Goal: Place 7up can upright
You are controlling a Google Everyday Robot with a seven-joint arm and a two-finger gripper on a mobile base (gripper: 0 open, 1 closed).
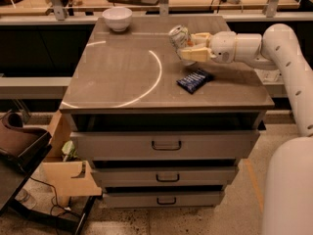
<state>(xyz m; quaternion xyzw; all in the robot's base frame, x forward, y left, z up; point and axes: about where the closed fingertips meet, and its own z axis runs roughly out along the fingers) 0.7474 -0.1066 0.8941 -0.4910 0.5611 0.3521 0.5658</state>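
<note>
The 7up can (178, 36), silvery-white with faint markings, is held tilted above the back right part of the cabinet top (122, 72), its silver top facing up and left. My gripper (188, 47) reaches in from the right and is shut on the can, its pale fingers (195, 55) wrapping the can's right side. The white arm (279, 48) stretches off to the right edge of the view.
A dark blue snack packet (194, 80) lies just below the gripper on the cabinet top. A white bowl (117, 18) stands at the back left corner. Drawers (166, 145) face front. A cardboard box (63, 165) and cables sit on the floor at left.
</note>
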